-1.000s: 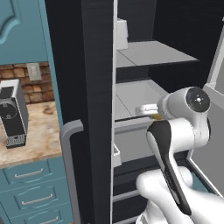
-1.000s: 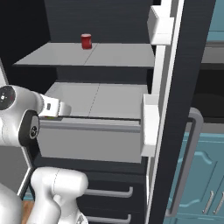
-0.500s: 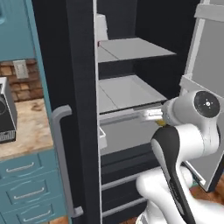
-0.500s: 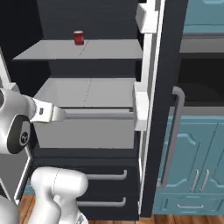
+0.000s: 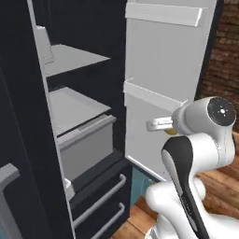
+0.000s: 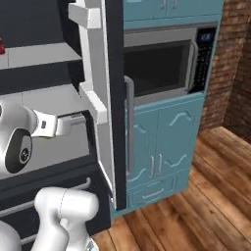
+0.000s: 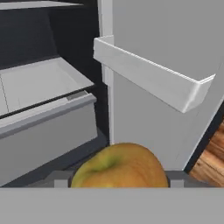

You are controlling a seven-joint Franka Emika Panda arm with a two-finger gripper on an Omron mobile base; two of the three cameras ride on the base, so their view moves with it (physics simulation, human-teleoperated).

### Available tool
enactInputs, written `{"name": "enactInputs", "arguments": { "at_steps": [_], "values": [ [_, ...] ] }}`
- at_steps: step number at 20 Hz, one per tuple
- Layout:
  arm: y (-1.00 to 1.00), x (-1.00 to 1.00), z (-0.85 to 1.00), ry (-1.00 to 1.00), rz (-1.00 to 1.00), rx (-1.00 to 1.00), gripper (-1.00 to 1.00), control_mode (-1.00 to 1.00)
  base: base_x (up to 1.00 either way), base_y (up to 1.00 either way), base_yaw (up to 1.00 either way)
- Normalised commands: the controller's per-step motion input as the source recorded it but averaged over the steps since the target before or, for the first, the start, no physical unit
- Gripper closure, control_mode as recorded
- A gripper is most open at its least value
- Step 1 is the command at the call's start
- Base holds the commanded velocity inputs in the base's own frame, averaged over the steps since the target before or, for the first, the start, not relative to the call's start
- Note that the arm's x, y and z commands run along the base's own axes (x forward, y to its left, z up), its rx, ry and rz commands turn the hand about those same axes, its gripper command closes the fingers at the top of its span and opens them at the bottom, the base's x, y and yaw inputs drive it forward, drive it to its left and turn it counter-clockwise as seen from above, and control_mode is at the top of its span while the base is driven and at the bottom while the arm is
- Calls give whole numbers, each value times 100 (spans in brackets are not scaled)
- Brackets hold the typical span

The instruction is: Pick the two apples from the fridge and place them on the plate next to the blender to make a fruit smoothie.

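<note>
My gripper (image 7: 120,180) is shut on the yellow-orange apple (image 7: 120,168), which covers the low middle of the hand view and hides the fingertips. In the left base view the gripper (image 5: 155,124) sticks out leftward from the wrist, with a sliver of the apple (image 5: 171,132) beneath it, in front of the fridge's pale door inside (image 5: 168,70). The black fridge (image 5: 70,116) stands open with its grey shelves and drawers showing. In the right base view the gripper (image 6: 73,120) sits level with the fridge door's edge (image 6: 105,98). The red apple, the plate and the blender are out of view.
A red can (image 6: 1,47) stands on the upper fridge shelf at the far left. A built-in microwave (image 6: 157,68) sits in teal cabinets right of the fridge. A brick wall (image 6: 235,63) and wooden floor (image 6: 196,196) lie to the right. A door shelf (image 7: 148,74) juts out above the apple.
The whole picture has shifted: the base has swung to the right, so the counter and coffee machine left the left view and the microwave came into the right view. The gripper stays level.
</note>
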Motion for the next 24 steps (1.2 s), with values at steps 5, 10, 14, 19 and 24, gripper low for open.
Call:
{"name": "enactInputs", "arguments": {
  "at_steps": [5,10,14,19,24],
  "values": [
    [0,0,0,0,0,0,100,100,-1,-36,-81],
    [0,0,0,0,0,0,100,100,-1,-47,-79],
    [0,0,0,0,0,0,100,100,0,-59,-75],
    [0,0,0,0,0,0,100,100,0,-60,-75],
    [0,0,0,0,0,0,100,100,0,-45,-74]
  ]
}}
